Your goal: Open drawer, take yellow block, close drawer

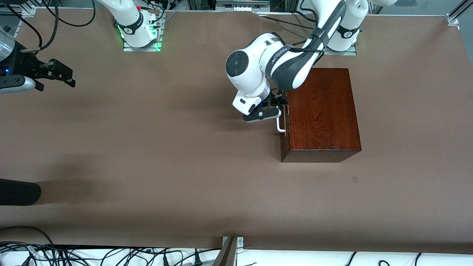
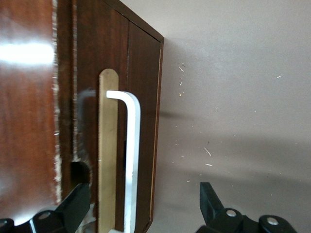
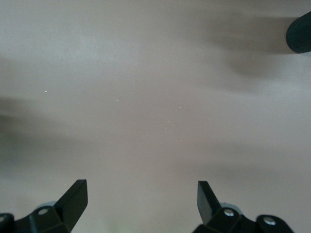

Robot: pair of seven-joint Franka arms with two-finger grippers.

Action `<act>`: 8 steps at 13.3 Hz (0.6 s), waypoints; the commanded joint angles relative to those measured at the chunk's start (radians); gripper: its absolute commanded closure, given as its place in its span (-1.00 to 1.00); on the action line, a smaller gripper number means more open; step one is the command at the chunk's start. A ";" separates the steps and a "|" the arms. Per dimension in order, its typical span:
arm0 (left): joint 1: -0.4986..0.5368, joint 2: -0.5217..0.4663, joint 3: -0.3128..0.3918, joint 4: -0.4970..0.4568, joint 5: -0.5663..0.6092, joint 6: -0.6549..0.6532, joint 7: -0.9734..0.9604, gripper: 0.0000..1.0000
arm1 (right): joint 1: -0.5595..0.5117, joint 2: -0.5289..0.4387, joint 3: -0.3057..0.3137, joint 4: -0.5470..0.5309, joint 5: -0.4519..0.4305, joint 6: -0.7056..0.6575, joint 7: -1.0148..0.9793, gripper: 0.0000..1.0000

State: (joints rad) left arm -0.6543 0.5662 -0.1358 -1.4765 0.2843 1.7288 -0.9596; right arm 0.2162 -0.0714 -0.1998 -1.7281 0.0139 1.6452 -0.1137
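Observation:
The dark reddish-brown wooden box (image 1: 321,111) stands toward the left arm's end of the table. Its drawer (image 1: 283,127) faces the right arm's end and looks shut or nearly shut, with the white bar handle (image 1: 280,125) on its front. My left gripper (image 1: 282,106) is open at the drawer front, its fingers on either side of the handle (image 2: 131,155); I cannot tell whether they touch it. My right gripper (image 1: 68,75) is open and empty over bare table at the right arm's end, waiting. The yellow block is hidden.
A black rounded object (image 1: 18,192) lies at the table's edge near the right arm's end, nearer the front camera; it also shows in the right wrist view (image 3: 300,33). Cables run along the table's front edge (image 1: 111,255).

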 commanded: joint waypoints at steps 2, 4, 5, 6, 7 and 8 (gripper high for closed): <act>-0.011 -0.003 0.008 -0.056 0.045 0.069 -0.034 -1.00 | -0.005 0.005 -0.001 0.019 0.018 -0.016 -0.004 -1.00; -0.007 -0.005 0.008 -0.079 0.045 0.089 -0.041 -1.00 | -0.006 0.005 -0.001 0.019 0.018 -0.016 -0.004 -1.00; -0.007 -0.003 0.010 -0.091 0.045 0.100 -0.044 -1.00 | -0.006 0.005 -0.003 0.019 0.018 -0.016 -0.004 -1.00; -0.007 -0.003 0.009 -0.099 0.050 0.115 -0.056 -1.00 | -0.006 0.005 -0.003 0.019 0.018 -0.018 -0.004 -1.00; -0.010 -0.003 0.008 -0.119 0.062 0.123 -0.085 -1.00 | -0.006 0.005 -0.003 0.019 0.018 -0.018 -0.004 -1.00; -0.016 -0.005 0.008 -0.137 0.071 0.132 -0.099 -1.00 | -0.006 0.005 -0.003 0.018 0.018 -0.019 -0.004 -1.00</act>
State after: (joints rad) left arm -0.6560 0.5758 -0.1315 -1.5647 0.3151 1.8293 -1.0119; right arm 0.2161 -0.0714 -0.2012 -1.7281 0.0139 1.6449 -0.1137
